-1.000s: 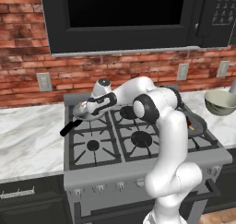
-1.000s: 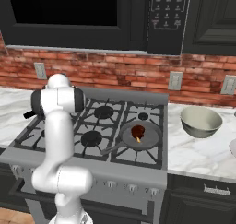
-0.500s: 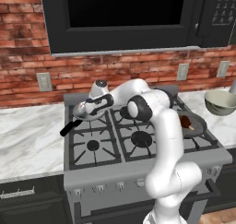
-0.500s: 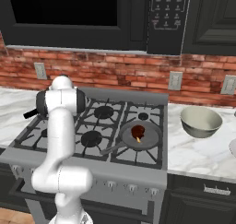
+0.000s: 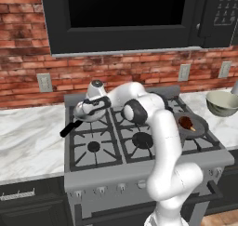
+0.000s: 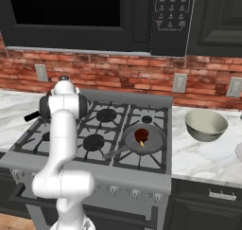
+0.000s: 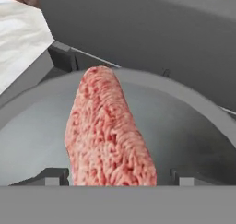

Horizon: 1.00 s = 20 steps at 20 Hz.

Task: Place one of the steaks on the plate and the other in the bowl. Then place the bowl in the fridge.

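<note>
2 claw tips (image 7: 115, 179) stand spread astride a steak (image 7: 108, 135) in a grey pan (image 7: 193, 140), not gripping.

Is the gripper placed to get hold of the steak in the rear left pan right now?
Probably yes. In the hand view the gripper sits low in the frying pan with its tips on either side of the steak, jaws apart, nothing between them and the meat.

I get even, flat light with soft shadows and no glare. Base views look sharp; my hand view is softer, the steak (image 7: 108, 135) slightly blurred up close.
</note>
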{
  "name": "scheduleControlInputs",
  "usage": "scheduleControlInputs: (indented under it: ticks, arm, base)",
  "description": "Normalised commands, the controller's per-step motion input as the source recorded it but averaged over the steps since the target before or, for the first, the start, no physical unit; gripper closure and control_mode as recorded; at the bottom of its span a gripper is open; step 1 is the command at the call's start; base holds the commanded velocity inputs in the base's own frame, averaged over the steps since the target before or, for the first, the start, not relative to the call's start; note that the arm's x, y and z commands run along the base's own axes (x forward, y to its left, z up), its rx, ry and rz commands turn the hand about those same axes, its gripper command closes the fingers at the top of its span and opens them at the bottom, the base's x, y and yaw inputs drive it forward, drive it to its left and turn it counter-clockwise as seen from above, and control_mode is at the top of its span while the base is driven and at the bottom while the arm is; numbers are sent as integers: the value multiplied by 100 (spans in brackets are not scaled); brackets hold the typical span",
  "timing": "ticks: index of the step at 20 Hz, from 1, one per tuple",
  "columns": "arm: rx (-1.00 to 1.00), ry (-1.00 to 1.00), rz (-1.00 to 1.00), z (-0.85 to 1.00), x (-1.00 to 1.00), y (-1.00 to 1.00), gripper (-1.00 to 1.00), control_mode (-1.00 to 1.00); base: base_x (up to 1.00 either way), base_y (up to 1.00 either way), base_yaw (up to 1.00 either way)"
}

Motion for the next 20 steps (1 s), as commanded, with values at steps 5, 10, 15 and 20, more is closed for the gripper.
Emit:
scheduleControlInputs:
  ticks: [5, 10, 15, 20]
  arm:
    - [0, 0, 0, -35, 5, -14, 100, -100]
    - [13, -6, -4, -28, -8, -58, 100, -100]
    - [31, -29, -4, -4, -47, -81, 100, -100]
    - [29, -42, 0, 23, -76, -33, 100, -100]
  base:
    - [0, 0, 0]
    - [0, 0, 0]
    - [0, 0, 0]
    - [0, 0, 0]
